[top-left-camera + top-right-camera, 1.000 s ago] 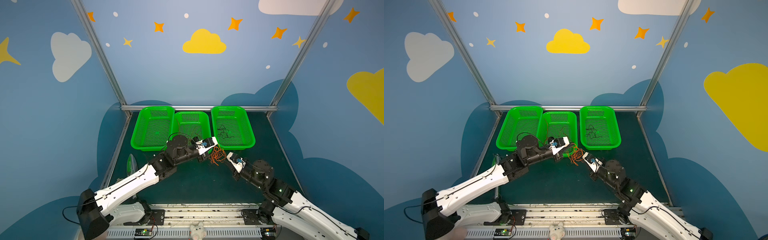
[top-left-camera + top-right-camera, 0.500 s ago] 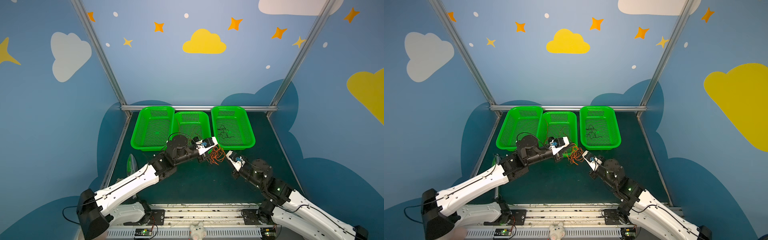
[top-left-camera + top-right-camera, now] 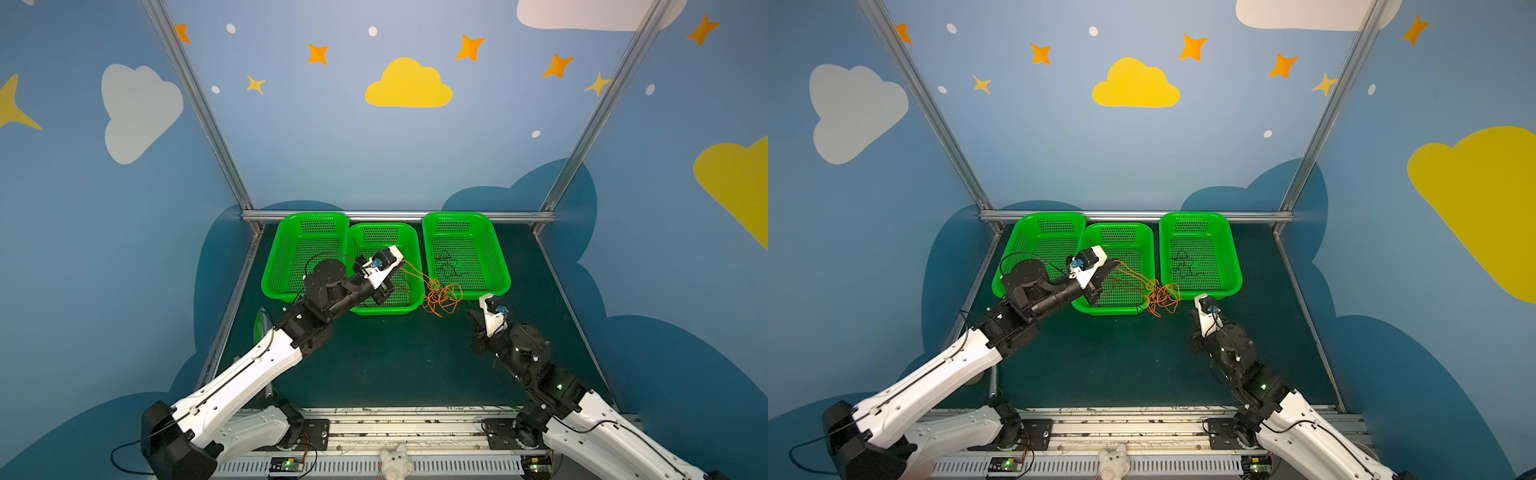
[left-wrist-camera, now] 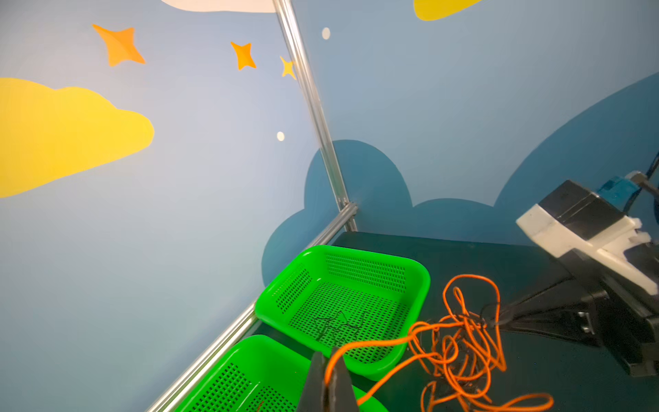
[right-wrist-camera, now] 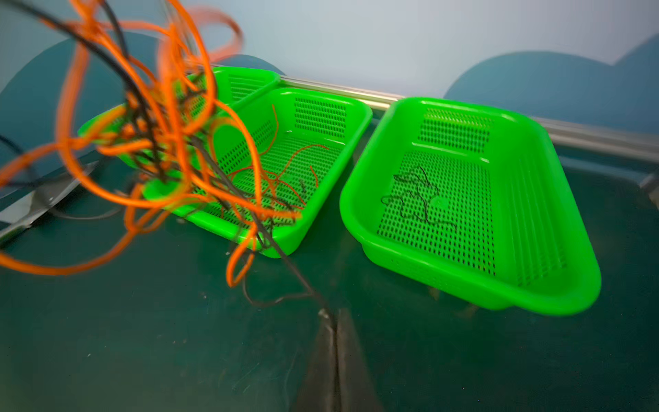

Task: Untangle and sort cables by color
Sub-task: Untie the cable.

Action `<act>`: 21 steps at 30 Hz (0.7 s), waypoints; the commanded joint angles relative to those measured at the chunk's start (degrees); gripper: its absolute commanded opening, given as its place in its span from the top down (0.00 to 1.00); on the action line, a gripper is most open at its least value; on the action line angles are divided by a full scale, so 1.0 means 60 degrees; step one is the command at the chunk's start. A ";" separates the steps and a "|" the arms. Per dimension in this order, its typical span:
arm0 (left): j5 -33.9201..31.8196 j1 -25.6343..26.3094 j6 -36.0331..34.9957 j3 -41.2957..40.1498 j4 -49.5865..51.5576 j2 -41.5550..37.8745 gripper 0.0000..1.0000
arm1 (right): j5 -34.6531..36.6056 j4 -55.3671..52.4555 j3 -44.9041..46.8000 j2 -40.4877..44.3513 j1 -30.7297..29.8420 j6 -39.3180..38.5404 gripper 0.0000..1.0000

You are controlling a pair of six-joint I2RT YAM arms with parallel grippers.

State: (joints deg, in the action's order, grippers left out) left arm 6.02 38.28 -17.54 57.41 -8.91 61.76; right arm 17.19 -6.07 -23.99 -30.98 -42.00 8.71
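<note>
The left gripper (image 4: pixel 328 371) is closed on an orange cable (image 4: pixel 378 343). The right gripper (image 5: pixel 333 321) is closed on a black cable (image 5: pixel 285 258). The tangle (image 3: pixel 442 296) stretches lengthwise between them, at the gap between the middle basket (image 3: pixel 382 225) and the right basket (image 3: pixel 457 214).

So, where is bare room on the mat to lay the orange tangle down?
The widest bare patch of mat lies between the left arm and right arm, in front of the baskets. A narrower strip runs between the right basket and the side wall. The tangle crowds the middle basket's front corner.
</note>
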 commanded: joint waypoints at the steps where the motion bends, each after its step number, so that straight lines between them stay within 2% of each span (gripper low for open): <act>1: -0.0639 -0.0337 0.0070 -0.0103 -0.0303 -0.0448 0.97 | 0.0063 -0.0936 0.0365 0.0220 0.0639 0.1723 1.00; 6: -0.1211 -0.1101 0.0122 -0.0178 -0.0138 -0.1027 0.97 | -0.0478 -0.1258 0.0944 0.0530 0.1559 0.2655 1.00; 14: -0.1551 -0.1973 0.0054 -0.0164 0.0532 -0.1794 0.97 | -0.1052 -0.1879 0.1419 0.0500 0.2789 0.3653 1.00; 21: -0.1715 -0.2472 -0.0119 -0.0143 0.1283 -0.2427 0.97 | -0.1575 -0.2038 0.1453 0.0273 0.3702 0.3697 1.00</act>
State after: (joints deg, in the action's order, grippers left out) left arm -2.70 24.05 -17.63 56.64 -3.81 48.75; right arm 9.45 -17.12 -15.40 -28.62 -20.97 29.78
